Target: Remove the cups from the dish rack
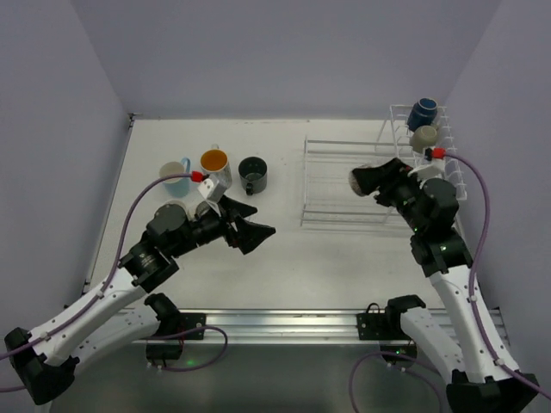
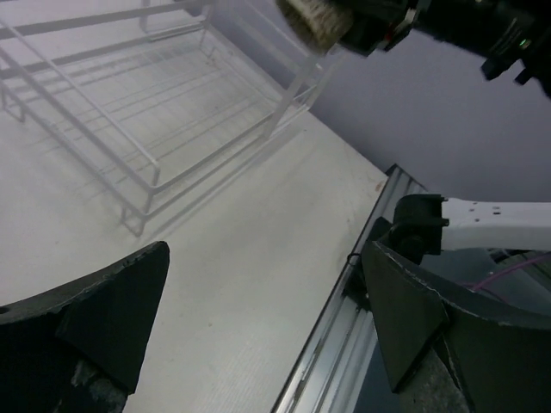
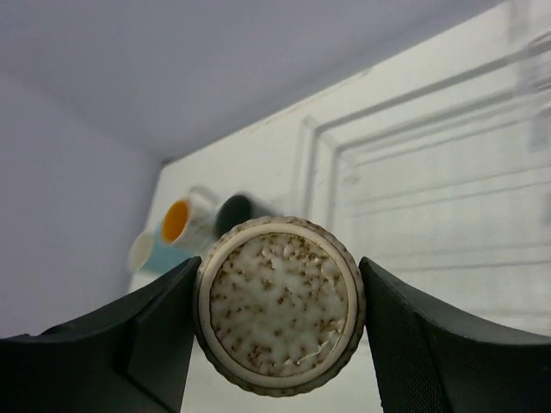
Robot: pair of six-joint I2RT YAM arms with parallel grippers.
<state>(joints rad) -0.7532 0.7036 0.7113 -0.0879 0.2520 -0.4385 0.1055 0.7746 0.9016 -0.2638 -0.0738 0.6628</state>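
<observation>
My right gripper (image 1: 370, 179) is shut on a speckled beige-brown cup (image 3: 280, 303), held sideways with its base toward the wrist camera, above the flat section of the white dish rack (image 1: 331, 185). The same cup (image 2: 314, 19) shows at the top of the left wrist view. In the rack's upright basket (image 1: 448, 168) sit a navy cup (image 1: 423, 113) and a pale cup (image 1: 424, 138). On the table at the left stand a light blue cup (image 1: 176, 175), a white cup with an orange inside (image 1: 215, 163) and a black cup (image 1: 253, 173). My left gripper (image 1: 250, 225) hangs open and empty below them.
The metal mounting rail (image 1: 284, 320) runs along the table's near edge. Purple-grey walls close the table on the left, back and right. The left gripper's fingers (image 2: 112, 310) frame bare tabletop beside the rack's near corner (image 2: 138, 211).
</observation>
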